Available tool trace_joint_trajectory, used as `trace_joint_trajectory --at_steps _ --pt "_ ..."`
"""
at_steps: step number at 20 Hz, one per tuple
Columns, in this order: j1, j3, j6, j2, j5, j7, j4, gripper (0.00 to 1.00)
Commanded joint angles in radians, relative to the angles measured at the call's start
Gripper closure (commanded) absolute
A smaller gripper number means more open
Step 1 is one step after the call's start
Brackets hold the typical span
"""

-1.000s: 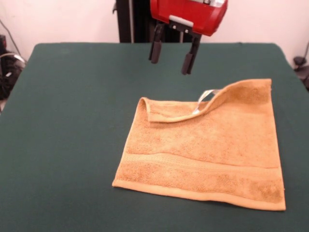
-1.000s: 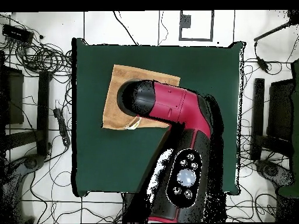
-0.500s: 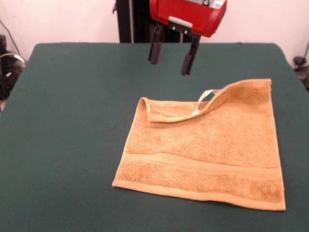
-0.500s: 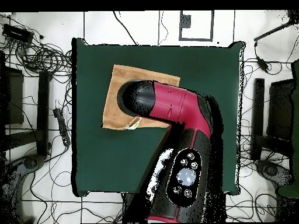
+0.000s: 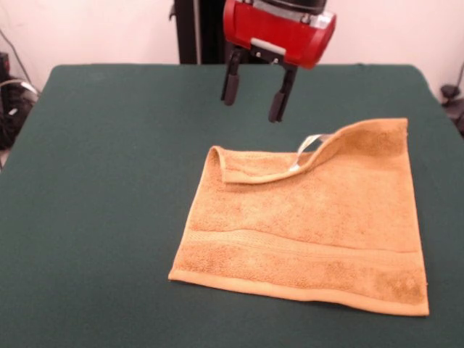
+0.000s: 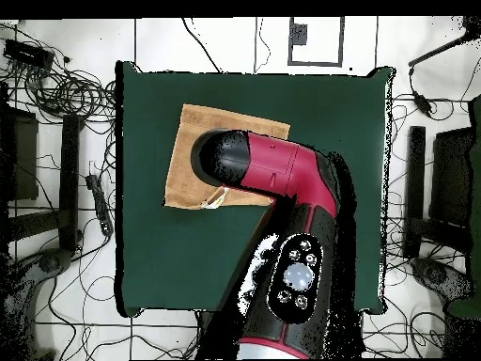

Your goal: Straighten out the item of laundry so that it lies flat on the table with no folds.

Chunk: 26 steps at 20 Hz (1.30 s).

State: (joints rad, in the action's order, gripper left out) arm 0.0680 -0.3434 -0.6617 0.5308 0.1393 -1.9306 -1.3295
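The golden-orange towel (image 5: 308, 225) lies on the dark green table (image 5: 101, 181), right of the middle in the front view. Its far edge is folded over toward the camera, with a raised flap at the far right and a small white tag (image 5: 308, 148) showing under it. My gripper (image 5: 252, 93) hangs open and empty above the table, over the far part of the towel, not touching it. In the overhead view the arm (image 6: 268, 174) covers much of the towel (image 6: 188, 141), and the gripper is hidden under it.
Cables and stands lie on the floor around the table (image 6: 319, 103) in the overhead view. The robot's pedestal (image 5: 196, 29) stands at the table's far edge.
The gripper has moved down slightly. The towel has not moved.
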Motion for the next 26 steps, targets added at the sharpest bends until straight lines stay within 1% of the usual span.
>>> trace_joint_trajectory --at_steps 1,14,18,26 --pt "-0.02 0.059 -0.018 -0.089 0.003 -0.173 -0.043 0.0" --pt "-0.046 0.08 0.011 -0.117 0.0 -0.157 -0.031 0.0" --pt "-0.046 0.077 -0.013 -0.123 -0.002 -0.161 -0.006 0.0" --pt "-0.069 0.092 -0.011 -0.144 -0.005 -0.14 0.013 0.0"
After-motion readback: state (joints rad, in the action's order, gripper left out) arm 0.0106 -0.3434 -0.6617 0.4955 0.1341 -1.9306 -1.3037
